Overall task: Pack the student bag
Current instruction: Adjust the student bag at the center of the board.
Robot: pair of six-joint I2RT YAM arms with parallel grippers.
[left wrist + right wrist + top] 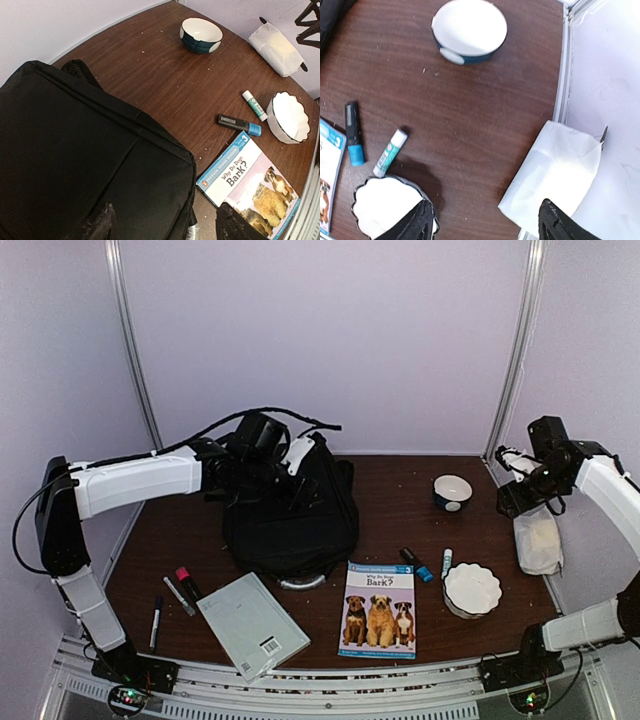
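Two grippers spread wide, empty: our left gripper (165, 229) hovers above the student bag (75, 150); beneath our right gripper (485, 225) we see table (470, 125), scalloped bowl (385, 202) beside one finger.

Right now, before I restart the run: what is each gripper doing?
Left gripper: open, holding nothing, over the student bag.
Right gripper: open, holding nothing.

White-shelled left arm (135, 483) and right arm (612, 492), black joints, looping black cable (250, 418).
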